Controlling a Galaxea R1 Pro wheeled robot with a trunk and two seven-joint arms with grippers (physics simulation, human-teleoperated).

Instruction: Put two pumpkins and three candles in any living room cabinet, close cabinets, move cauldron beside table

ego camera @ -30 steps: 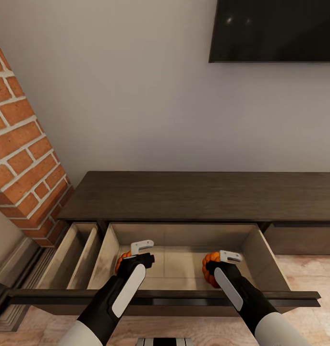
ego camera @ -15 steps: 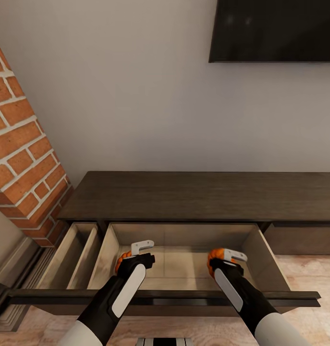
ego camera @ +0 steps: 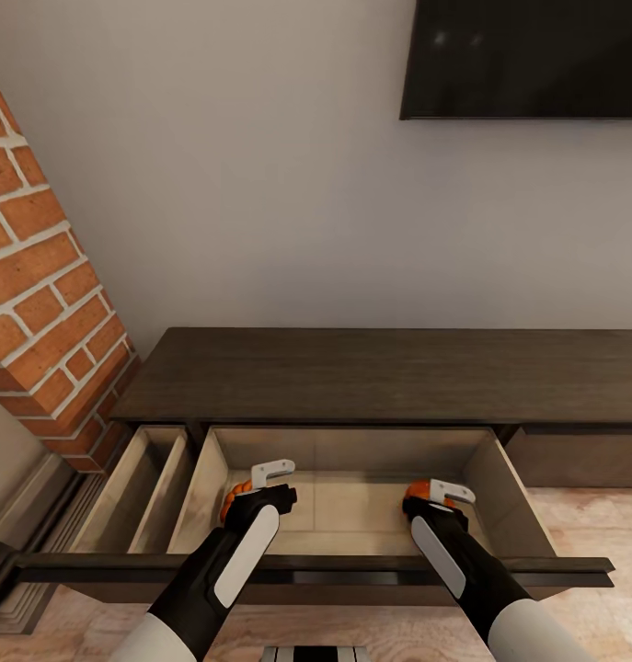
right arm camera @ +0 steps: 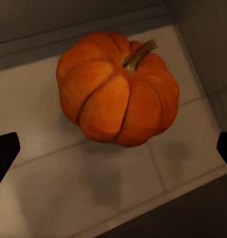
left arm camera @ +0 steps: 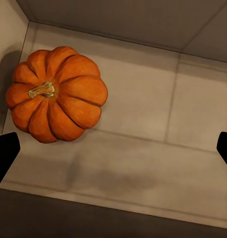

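In the head view the right pumpkin [ego camera: 417, 491] is seen less than a second ago: then a broad orange flank was exposed left of the right gripper [ego camera: 442, 497], and now only a small crescent is left above the wrist. The left pumpkin [ego camera: 233, 501] and left gripper [ego camera: 265, 485] are unchanged across the three moments. Both pumpkins are lying on the beige floor of the open drawer [ego camera: 486, 464] of the cabinet [ego camera: 380, 372].

In the right wrist view the pumpkin [right arm camera: 118, 89] is shown resting tilted on the drawer floor, stem up and aside, with both dark fingertips [right arm camera: 4, 148] spread wide and well apart from it. In the left wrist view the other pumpkin [left arm camera: 56, 91] is set close to a drawer corner, stem up, and the fingertips [left arm camera: 4, 153] are likewise parted wide with nothing between them.

Both releases are judged complete, so the pumpkin part of the task looks done; the candles, the closing of the drawers and the cauldron are still owed.

Both forearms are reached forward and down over the drawer front, wrists bent so that the fingers are aimed into the drawer.
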